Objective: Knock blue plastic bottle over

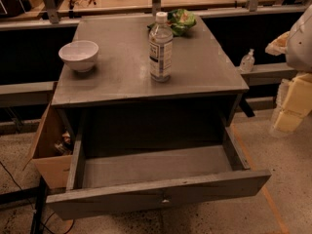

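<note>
The blue plastic bottle (161,48) is clear, with a white screw cap and a white label with dark blue print. It stands upright near the middle of the grey cabinet top (204,72). My gripper (291,106) shows as pale yellow blocks at the right edge of the view, beside the cabinet and higher than its top. It is well to the right of the bottle and touches nothing.
A white bowl (78,55) sits on the left of the cabinet top. A green bag (181,21) lies behind the bottle. The cabinet's drawer (156,189) is pulled open in front. A small nozzle bottle (247,61) stands on a ledge to the right. A cardboard box (48,145) is at the left.
</note>
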Motion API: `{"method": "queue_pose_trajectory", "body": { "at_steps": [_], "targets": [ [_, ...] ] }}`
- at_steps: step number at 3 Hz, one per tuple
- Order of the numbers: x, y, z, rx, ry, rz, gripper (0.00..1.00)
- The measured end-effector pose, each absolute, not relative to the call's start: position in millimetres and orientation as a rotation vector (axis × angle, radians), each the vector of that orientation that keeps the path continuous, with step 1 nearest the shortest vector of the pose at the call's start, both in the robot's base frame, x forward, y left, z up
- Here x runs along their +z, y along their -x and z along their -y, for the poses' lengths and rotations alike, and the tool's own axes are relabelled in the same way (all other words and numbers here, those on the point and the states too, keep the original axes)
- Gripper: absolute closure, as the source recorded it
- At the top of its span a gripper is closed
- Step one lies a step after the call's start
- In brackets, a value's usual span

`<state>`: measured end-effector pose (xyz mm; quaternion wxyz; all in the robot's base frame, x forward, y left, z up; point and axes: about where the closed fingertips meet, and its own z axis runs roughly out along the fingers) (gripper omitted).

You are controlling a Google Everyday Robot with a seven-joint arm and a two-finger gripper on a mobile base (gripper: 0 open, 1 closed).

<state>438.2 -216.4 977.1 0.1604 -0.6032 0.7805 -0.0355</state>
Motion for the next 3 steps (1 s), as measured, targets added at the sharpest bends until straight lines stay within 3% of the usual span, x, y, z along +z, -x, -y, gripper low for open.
{"method": "queue_pose_trajectory", "body": {
  "at_steps": [2, 3],
  "targets": [
    [974, -451, 212, -0.1, 1.67, -2.209, 0.0],
    [962, -492, 193, 0.005, 1.613, -2.112, 0.0]
  ]
}}
